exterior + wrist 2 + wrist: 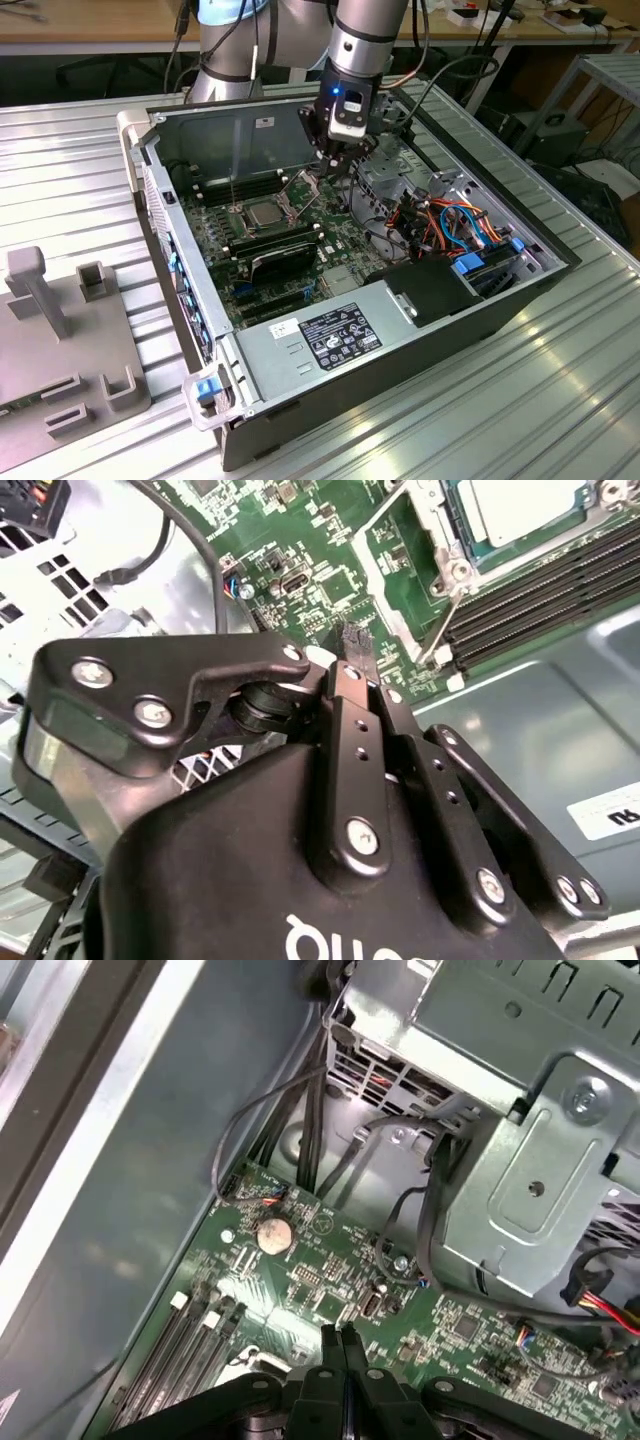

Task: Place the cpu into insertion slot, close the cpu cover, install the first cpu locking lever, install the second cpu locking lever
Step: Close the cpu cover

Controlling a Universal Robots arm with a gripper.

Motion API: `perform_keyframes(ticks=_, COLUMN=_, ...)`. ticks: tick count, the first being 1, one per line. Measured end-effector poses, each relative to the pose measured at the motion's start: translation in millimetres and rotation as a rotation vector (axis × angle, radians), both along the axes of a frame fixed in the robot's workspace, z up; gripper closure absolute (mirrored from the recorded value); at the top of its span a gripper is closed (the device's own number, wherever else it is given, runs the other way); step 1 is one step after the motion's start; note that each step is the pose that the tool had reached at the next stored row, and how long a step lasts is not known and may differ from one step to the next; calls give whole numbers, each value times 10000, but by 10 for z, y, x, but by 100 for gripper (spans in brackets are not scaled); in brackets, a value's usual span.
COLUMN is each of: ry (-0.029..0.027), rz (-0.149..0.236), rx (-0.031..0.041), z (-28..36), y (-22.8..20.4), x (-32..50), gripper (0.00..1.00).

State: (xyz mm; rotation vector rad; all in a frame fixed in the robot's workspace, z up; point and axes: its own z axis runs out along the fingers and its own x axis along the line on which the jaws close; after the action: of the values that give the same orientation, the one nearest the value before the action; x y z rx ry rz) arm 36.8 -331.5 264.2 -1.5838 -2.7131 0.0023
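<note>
The gripper is pressing its fingers together, holding nothing. The chip is sitting in place. The thin lever is looking stiff and springy; push near its tip.

We find open room above the motherboard, where the gripper hangs, fingers pressed together. The metal drive cage and black cables hem one side; a thin metal lever stands close on another.

Robotics lab: opened computer case on ribbed aluminium table; cluttered wooden workbenches behind.
</note>
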Motion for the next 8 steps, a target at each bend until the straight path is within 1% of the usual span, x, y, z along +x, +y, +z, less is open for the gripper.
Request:
perform_keyframes(ticks=4, ry=0, rz=79, rx=5, z=-63, y=0, x=-5, gripper=89)
perform_keyframes(ticks=8, ry=1, rz=110, rx=6, z=-74, y=0, x=-33, gripper=89)
